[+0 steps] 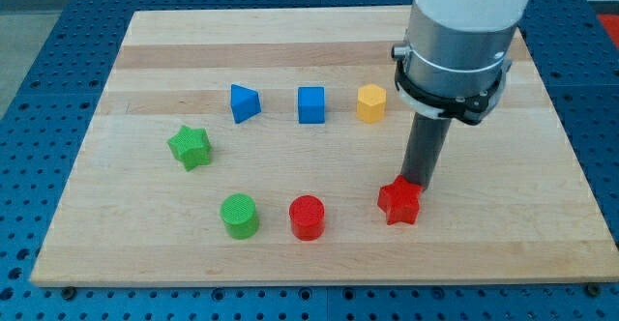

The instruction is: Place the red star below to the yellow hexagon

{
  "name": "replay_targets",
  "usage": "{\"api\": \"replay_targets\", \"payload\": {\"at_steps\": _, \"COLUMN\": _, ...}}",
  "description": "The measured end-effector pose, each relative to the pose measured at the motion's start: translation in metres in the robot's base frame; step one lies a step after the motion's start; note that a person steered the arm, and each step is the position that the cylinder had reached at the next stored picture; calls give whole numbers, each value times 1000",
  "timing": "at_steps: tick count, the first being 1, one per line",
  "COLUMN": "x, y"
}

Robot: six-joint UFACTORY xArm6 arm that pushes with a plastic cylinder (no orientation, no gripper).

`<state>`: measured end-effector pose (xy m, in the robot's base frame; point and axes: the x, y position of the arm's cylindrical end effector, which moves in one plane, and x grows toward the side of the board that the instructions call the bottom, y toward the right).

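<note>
The red star (398, 203) lies on the wooden board at the lower right. The yellow hexagon (370, 102) stands above it and a little to the left, in the upper row. My tip (417, 180) is at the red star's upper right edge, touching or nearly touching it. The dark rod rises from there to the grey arm body at the view's top right.
A blue triangle (244, 102) and a blue cube (310, 104) stand left of the yellow hexagon. A green star (191, 146) is at the left. A green cylinder (239, 215) and a red cylinder (308, 217) sit left of the red star. The wooden board (513, 224) lies on a blue perforated table.
</note>
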<state>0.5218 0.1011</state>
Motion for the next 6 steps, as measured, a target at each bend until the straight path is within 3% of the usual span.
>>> {"api": "replay_targets", "payload": {"at_steps": 2, "x": -13, "y": 64}}
{"api": "replay_targets", "payload": {"at_steps": 3, "x": 25, "y": 71}}
{"api": "replay_targets", "payload": {"at_steps": 6, "x": 13, "y": 48}}
